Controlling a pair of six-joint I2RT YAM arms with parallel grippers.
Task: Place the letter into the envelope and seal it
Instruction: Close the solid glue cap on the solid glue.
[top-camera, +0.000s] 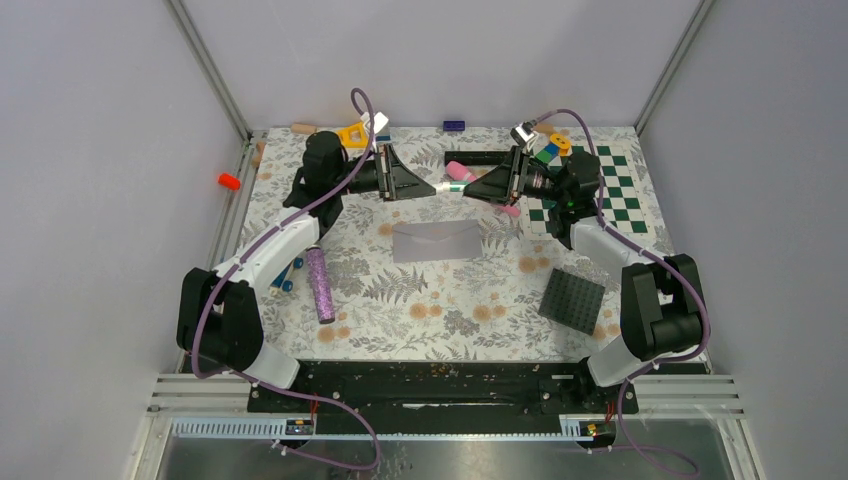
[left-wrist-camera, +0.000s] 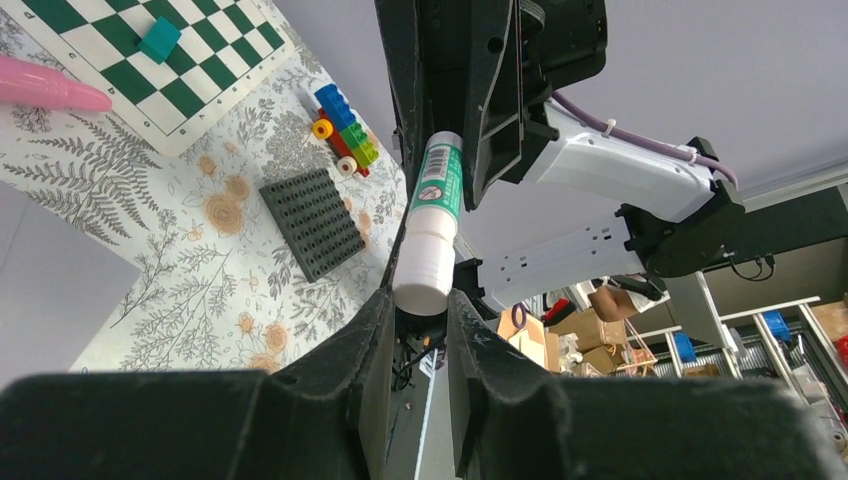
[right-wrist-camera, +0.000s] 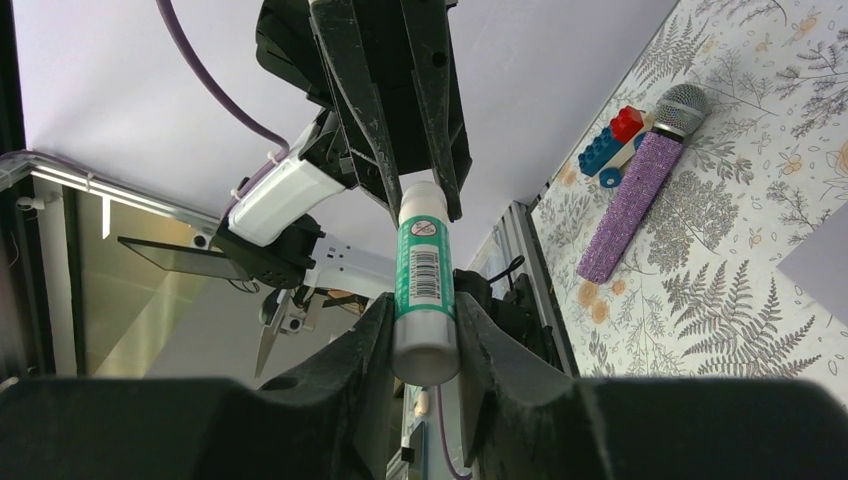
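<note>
The envelope is lying flat at the middle of the table. Just behind it and raised above the table, the left tool and right tool are facing each other nose to nose, with the glue stick sitting between them, one end in each. Left of the envelope, the microphone is lying nearer the front edge. Over on the right, the studded plate is resting in front of the checkerboard.

The glue stick is hidden at its far end inside the right hand; the envelope and pink cylinder are cut off by the left wrist view's edge
</note>
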